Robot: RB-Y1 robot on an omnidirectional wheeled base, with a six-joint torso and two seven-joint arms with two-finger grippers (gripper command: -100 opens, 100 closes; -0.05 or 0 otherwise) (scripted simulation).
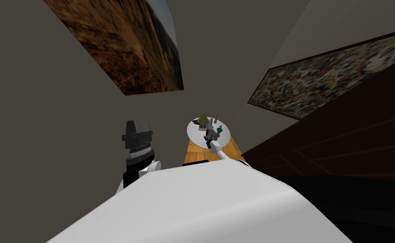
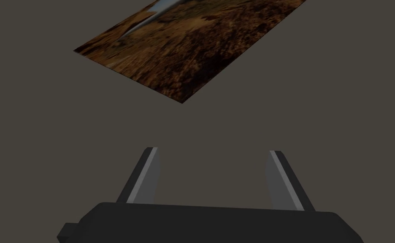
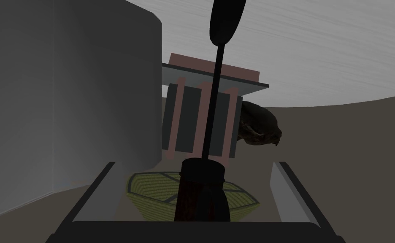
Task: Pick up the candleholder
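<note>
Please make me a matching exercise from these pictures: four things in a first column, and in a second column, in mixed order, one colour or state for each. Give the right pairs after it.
Column one:
1. left gripper
2. candleholder
3. lampshade
4. round table

Column two:
a. yellow-green, ribbed
b. light grey top
c. open, holding nothing
d. dark, with a thin stem, standing between the open fingers of the right gripper

Pairs: 1-c; 2-d; 3-a; 4-b.
</note>
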